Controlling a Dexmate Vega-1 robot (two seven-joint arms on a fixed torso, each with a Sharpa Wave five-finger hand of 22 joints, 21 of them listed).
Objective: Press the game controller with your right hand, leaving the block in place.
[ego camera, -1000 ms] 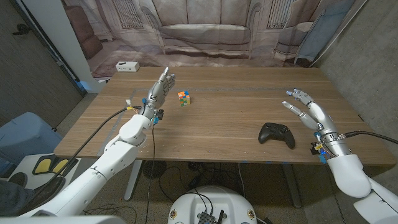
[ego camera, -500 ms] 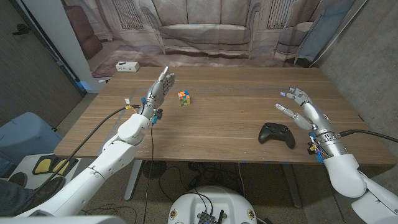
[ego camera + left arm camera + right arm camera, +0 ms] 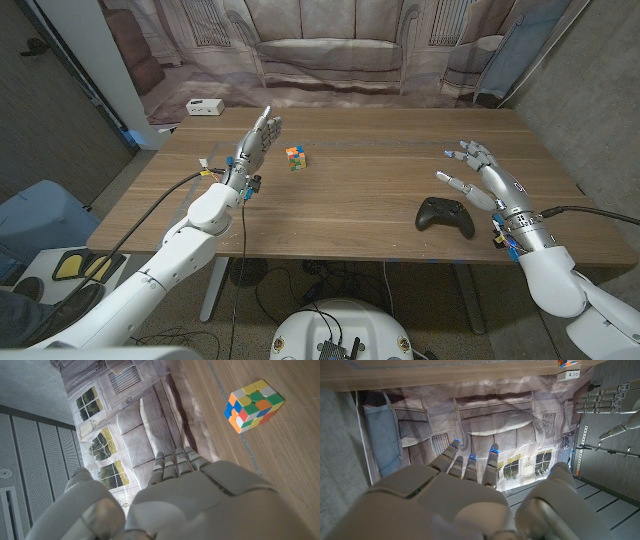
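Wooden table (image 3: 350, 190) before sofa-print backdrop (image 3: 330, 45): black game controller (image 3: 445, 215) near front edge beside spread, empty right hand (image 3: 487, 172); block (image 3: 294, 157) beside raised, straight-fingered empty left hand (image 3: 255, 142).

One black plastic game controller (image 3: 445, 215). One multicoloured puzzle-cube block (image 3: 294, 158). One long wooden table (image 3: 350, 190) with a brown plank top. One small white rectangular box (image 3: 204, 107) at the far left corner. Two white-and-grey robot arms: left hand (image 3: 257, 140), right hand (image 3: 487, 175). One printed backdrop (image 3: 330, 50) showing a pale sofa.
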